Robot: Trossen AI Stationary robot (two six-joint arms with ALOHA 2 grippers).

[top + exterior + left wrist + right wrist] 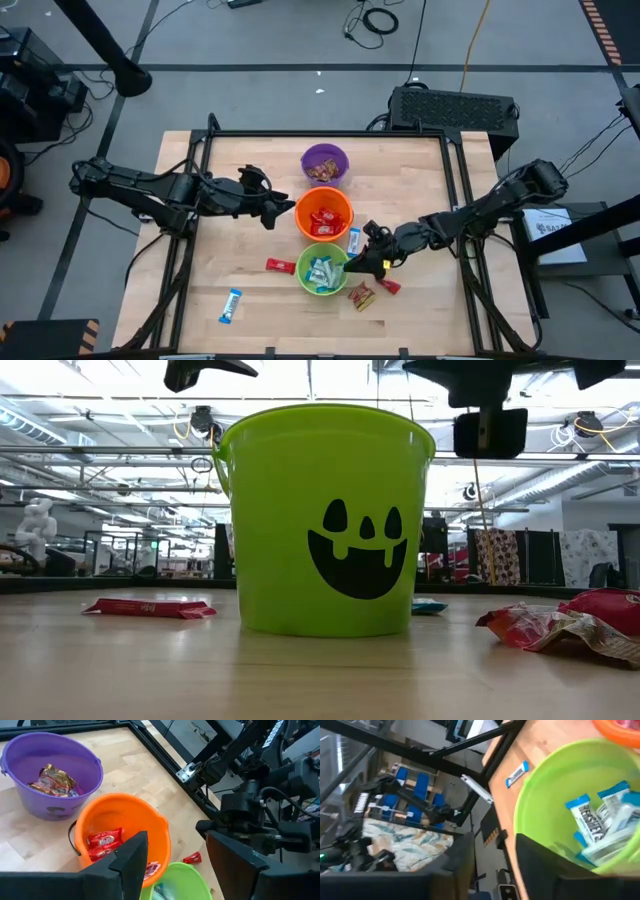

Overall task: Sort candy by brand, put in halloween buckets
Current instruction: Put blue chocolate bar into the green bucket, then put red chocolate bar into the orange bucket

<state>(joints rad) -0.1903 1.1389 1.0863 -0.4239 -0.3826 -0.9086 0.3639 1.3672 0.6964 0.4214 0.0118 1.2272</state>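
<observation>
Right gripper point(368, 262) sits over the rim of the green bucket point(322, 270), jaws parted with nothing between them; blue-and-white bars point(600, 820) lie piled in that bucket (long axes mixed). Left gripper point(283, 212) hangs beside the orange bucket point(324, 216), jaws spread, empty. 1 blue bar point(231, 306) lies on the table near the front edge, long axis running front to back, slightly tilted.

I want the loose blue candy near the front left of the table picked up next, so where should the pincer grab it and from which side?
Grip the blue-and-white bar across its short width at mid-length, coming straight down from above. It lies flat on the bare wood table, slightly tilted, with nothing beside it, so the fingers should turn to straddle its long sides.
</observation>
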